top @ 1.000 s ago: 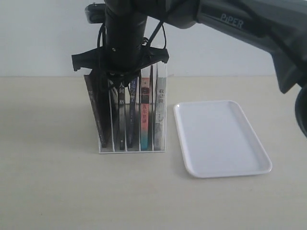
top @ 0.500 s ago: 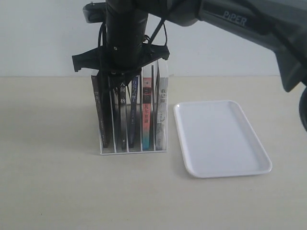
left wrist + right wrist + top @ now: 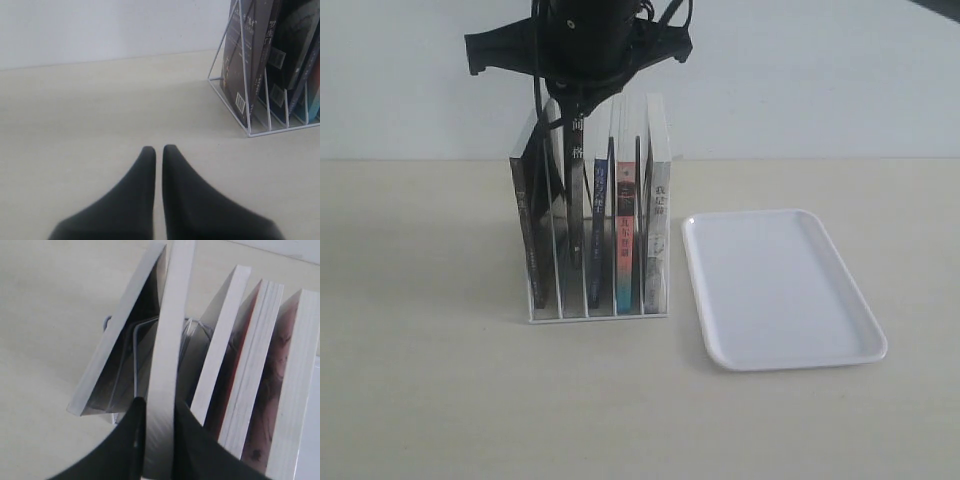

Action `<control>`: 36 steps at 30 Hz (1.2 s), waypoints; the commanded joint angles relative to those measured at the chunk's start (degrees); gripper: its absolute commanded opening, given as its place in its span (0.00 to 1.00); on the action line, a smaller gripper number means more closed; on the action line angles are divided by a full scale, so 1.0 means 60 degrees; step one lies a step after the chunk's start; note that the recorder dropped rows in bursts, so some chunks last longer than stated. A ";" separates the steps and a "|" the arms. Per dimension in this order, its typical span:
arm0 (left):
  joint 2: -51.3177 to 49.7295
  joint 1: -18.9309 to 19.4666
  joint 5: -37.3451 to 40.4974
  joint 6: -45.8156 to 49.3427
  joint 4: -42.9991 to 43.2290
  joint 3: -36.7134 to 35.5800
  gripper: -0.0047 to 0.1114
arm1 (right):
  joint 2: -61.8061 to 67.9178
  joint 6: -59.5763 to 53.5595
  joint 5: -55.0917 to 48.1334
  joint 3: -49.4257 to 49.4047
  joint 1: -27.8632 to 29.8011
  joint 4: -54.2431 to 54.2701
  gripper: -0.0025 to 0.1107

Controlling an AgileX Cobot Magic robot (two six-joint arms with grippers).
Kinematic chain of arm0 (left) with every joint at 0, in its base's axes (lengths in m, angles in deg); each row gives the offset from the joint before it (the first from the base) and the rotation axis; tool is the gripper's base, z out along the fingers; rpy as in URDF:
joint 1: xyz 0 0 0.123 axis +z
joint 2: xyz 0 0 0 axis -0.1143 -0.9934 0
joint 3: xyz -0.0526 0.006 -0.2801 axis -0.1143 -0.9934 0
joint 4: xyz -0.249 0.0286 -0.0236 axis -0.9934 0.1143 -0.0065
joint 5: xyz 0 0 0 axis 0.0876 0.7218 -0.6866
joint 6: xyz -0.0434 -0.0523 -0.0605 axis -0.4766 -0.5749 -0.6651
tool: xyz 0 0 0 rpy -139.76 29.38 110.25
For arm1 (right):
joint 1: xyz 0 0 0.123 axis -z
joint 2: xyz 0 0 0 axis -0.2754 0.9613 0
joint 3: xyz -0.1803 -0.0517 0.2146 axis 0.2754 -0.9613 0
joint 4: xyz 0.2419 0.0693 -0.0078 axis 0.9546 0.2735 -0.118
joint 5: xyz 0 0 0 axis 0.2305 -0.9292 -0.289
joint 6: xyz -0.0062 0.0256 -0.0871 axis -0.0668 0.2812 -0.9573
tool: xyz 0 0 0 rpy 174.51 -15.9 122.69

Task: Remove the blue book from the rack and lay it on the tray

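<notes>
Moved since half a second ago: the right gripper (image 3: pixel 159 407) is seen raised higher above the rack (image 3: pixel 595 316). A dark-spined book (image 3: pixel 575 140) is carried up with it, so that its large white characters are now shown above the neighbouring spines.
Right gripper: it is closed on the top edge of the dark-spined book, with one of its fingers (image 3: pixel 131 440) pressed to each side of the page block. The book is held upright, its lower part still down between the wires. Its cover is partly hidden.
Left gripper (image 3: pixel 158 150): its two fingers are brought together but for a thin slit, and nothing is held. It is kept low over the table (image 3: pixel 440 400), well apart from the rack's end.
Books: five are counted, one to each of the rack's five slots.
Blue book (image 3: pixel 600 210): one, known by its blue spine. It is stood upright in the middle slot, just beside the lifted book and apart from both grippers.
Other books: one leaning book (image 3: pixel 527 250) is tilted in the end slot far from the tray. One red-and-teal-spined book (image 3: pixel 623 240) and one pale-spined book (image 3: pixel 657 230) are stood on the tray's side.
Tray (image 3: pixel 775 290): one, white, laid flat on the table near the rack.
</notes>
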 commanded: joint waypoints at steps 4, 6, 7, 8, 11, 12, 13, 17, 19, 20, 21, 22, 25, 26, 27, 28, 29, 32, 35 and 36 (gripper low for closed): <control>0.0029 -0.0003 -0.0147 -0.0065 0.0008 0.0032 0.08 | -0.0204 -0.0004 0.0299 0.0053 0.0009 -0.0215 0.02; 0.0029 -0.0003 -0.0147 -0.0065 0.0008 0.0032 0.08 | -0.0134 -0.0004 0.0223 0.0053 0.0009 -0.0215 0.02; 0.0029 -0.0003 -0.0147 -0.0065 0.0008 0.0032 0.08 | -0.0032 -0.0004 0.0149 0.0033 0.0009 -0.0233 0.02; 0.0029 -0.0003 -0.0147 -0.0065 0.0008 0.0032 0.08 | 0.0035 -0.0004 0.0067 0.0033 0.0009 -0.0233 0.02; 0.0029 -0.0003 -0.0147 -0.0065 0.0008 0.0032 0.08 | 0.0363 0.0045 -0.0045 0.0033 0.0009 -0.0146 0.02; 0.0029 -0.0003 -0.0147 -0.0065 0.0008 0.0032 0.08 | 0.0472 0.0045 -0.0045 0.0033 0.0009 -0.0074 0.02; 0.0029 -0.0003 -0.0147 -0.0065 0.0008 0.0032 0.08 | 0.0593 0.0054 -0.0045 0.0033 0.0009 -0.0053 0.02; 0.0029 -0.0003 -0.0147 -0.0065 0.0008 0.0032 0.08 | 0.0890 0.0140 -0.0045 0.0033 0.0009 -0.0092 0.02; 0.0029 -0.0003 -0.0147 -0.0065 0.0008 0.0032 0.08 | 0.0968 0.0163 -0.0028 0.0033 0.0009 -0.0092 0.02; 0.0029 -0.0003 -0.0147 -0.0065 0.0008 0.0032 0.08 | 0.0982 0.0163 -0.0004 0.0033 0.0009 -0.0092 0.02; 0.0029 -0.0003 -0.0147 -0.0065 0.0008 0.0032 0.08 | 0.1004 0.0163 0.0086 0.0033 0.0009 -0.0115 0.02; 0.0029 -0.0003 -0.0147 -0.0065 0.0008 0.0032 0.08 | 0.1004 0.0163 0.0136 0.0033 0.0009 -0.0115 0.02; 0.0029 -0.0003 -0.0147 -0.0065 0.0008 0.0032 0.08 | 0.1004 0.0123 0.0284 0.0033 0.0009 -0.0115 0.02; 0.0029 -0.0003 -0.0147 -0.0065 0.0008 0.0032 0.08 | 0.1004 0.0056 0.0306 0.0033 0.0009 -0.0115 0.02; 0.0029 -0.0003 -0.0147 -0.0065 0.0008 0.0032 0.08 | 0.1004 -0.0107 0.0306 0.0033 0.0009 -0.0115 0.02; 0.0029 -0.0003 -0.0147 -0.0065 0.0008 0.0032 0.08 | 0.1004 -0.0209 0.0306 0.0033 0.0009 -0.0115 0.03; 0.0029 -0.0003 -0.0147 -0.0065 0.0008 0.0032 0.08 | 0.1004 -0.0263 0.0306 0.0033 0.0009 -0.0115 0.05; 0.0029 -0.0003 -0.0147 -0.0065 0.0008 0.0032 0.08 | 0.1004 -0.0381 0.0241 0.0033 0.0009 -0.0115 0.22; 0.0029 -0.0003 -0.0147 -0.0065 0.0008 0.0032 0.08 | 0.1004 -0.0381 0.0148 0.0033 0.0009 -0.0080 0.45; 0.0029 -0.0003 -0.0147 -0.0065 0.0008 0.0032 0.08 | 0.1004 -0.0381 0.0123 0.0033 0.0009 -0.0080 0.50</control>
